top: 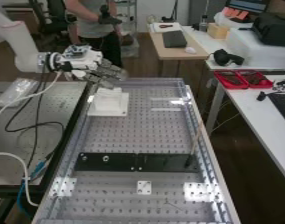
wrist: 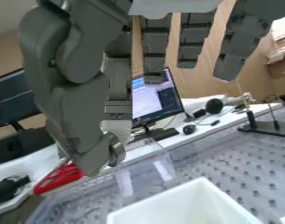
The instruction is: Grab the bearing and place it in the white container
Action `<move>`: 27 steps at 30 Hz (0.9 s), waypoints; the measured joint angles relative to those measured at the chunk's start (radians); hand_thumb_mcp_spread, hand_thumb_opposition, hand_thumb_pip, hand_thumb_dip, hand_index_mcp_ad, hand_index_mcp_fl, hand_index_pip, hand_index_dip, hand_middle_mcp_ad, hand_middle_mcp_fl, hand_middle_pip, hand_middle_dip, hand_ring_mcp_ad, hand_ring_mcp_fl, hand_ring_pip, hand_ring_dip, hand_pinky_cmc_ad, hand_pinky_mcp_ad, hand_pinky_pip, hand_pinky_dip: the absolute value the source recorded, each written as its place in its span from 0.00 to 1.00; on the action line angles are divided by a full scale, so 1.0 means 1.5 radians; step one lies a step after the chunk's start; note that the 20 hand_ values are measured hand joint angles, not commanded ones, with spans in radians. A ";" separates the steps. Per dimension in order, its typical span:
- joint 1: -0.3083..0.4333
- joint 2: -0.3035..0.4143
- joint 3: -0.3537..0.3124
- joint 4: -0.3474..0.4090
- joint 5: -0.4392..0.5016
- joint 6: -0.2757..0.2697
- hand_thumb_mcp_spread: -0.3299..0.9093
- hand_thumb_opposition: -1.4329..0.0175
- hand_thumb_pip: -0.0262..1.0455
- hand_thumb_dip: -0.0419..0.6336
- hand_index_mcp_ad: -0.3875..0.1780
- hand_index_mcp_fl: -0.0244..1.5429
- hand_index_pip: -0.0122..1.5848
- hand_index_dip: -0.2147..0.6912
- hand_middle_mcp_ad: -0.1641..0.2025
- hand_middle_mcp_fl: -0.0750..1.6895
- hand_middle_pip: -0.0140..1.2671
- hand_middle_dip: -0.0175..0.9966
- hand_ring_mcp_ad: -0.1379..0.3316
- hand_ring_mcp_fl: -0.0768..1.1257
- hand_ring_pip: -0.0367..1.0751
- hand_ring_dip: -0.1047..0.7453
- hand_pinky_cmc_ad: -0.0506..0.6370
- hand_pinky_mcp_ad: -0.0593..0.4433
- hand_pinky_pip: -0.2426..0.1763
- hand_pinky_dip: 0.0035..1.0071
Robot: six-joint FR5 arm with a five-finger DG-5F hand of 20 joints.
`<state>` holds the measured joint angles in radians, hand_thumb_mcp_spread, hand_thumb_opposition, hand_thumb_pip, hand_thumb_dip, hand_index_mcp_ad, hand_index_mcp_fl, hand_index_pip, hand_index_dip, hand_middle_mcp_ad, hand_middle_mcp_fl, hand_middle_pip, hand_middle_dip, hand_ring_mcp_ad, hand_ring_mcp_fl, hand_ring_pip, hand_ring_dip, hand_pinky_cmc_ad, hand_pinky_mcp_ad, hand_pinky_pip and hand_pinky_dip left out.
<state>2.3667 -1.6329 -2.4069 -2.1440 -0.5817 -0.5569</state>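
Note:
In the high view the hand is at the far left of the perforated bench, just above and beyond a white block-like piece, seemingly the white container, on a flat white base. A small light ring, which looks like the bearing, lies on the left half of a black plate, well nearer than the hand. In the wrist view the hand has its fingers bent downward, apart from the thumb, with nothing between them. The open white container stands near the hand, its inside partly visible.
A thin upright rod on a dark foot stands on the black plate's right part. Clear raised walls edge the bench. Cables lie on the left table. Red trays sit on the right table.

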 joint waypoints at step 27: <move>-0.044 -0.092 0.043 -0.123 -0.027 0.149 0.61 0.38 0.66 0.44 0.47 0.18 0.75 0.35 0.62 0.12 0.11 0.25 0.61 0.07 0.14 0.31 0.58 0.74 0.58 0.36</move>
<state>2.3005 -1.7713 -2.3429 -2.3278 -0.6219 -0.3332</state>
